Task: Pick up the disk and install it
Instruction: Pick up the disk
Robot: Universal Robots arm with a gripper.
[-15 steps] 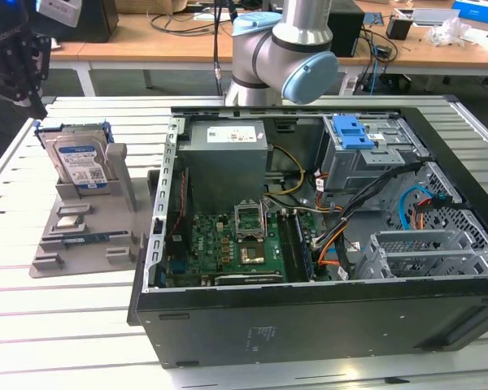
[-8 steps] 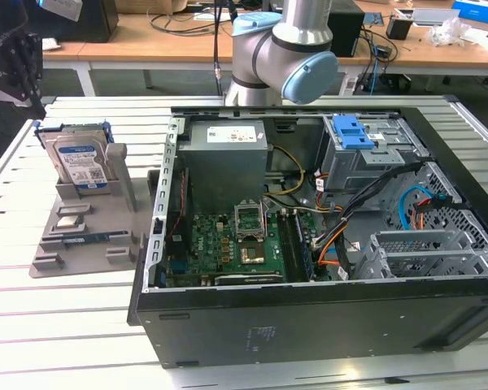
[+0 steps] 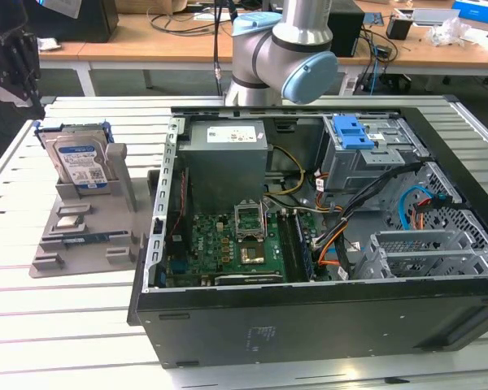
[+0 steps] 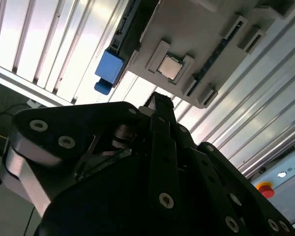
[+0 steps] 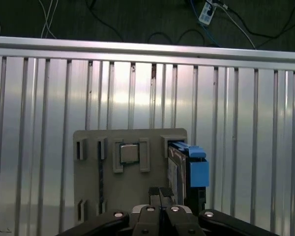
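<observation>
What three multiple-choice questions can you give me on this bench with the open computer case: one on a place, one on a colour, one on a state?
1. Where is the flat silver hard drive with the blue rail frame?
A: in the grey plastic holder, at the exterior view's left of the black computer case
B: on the motherboard
C: on the floor

2. What colour is the plastic latch atop the silver metal cage?
A: red
B: blue
C: yellow

3. How does the hard drive sit?
A: lying flat
B: upright on edge
C: loose on the table

Answers:
1 A, it sits in the holder's slot, outside the case.
2 B, the latch is blue.
3 B, its label faces outward.
</observation>
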